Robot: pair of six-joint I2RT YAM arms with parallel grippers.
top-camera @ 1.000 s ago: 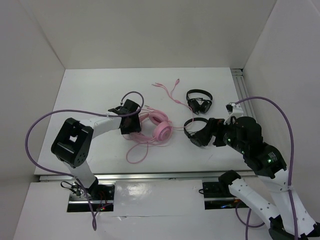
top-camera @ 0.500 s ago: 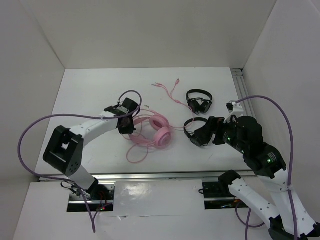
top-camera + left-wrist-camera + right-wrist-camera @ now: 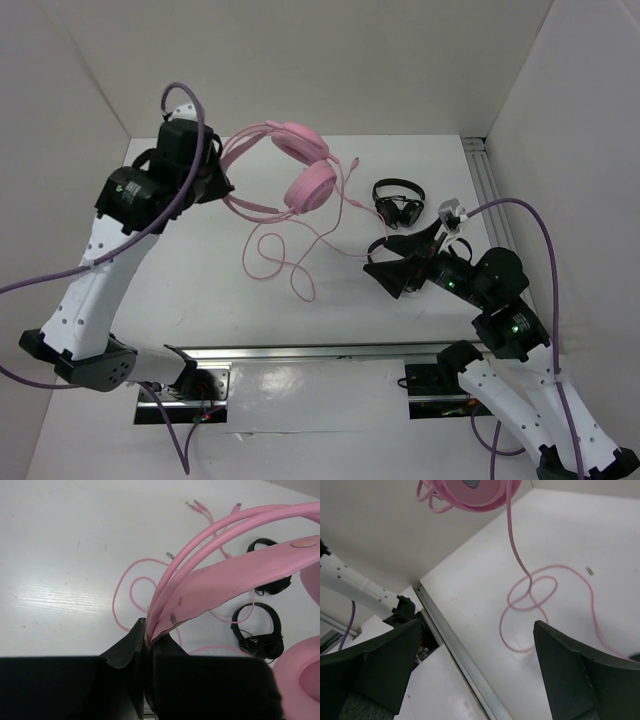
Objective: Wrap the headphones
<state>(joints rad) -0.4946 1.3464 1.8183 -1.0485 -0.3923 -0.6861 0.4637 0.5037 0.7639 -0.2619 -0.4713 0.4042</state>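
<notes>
Since a second ago the left end effector (image 3: 146, 630) has hoisted the headphones (image 3: 300, 170) off the surface (image 3: 170, 290). It is clamped tight on the headband (image 3: 230, 587), with the cable (image 3: 270, 250) dangling below. Right end effector (image 3: 476, 627) hovers spread wide near two black headsets (image 3: 400, 203), holding nothing.

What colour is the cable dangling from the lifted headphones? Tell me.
Pink, like the headphones; the cable shows best in the right wrist view.
</notes>
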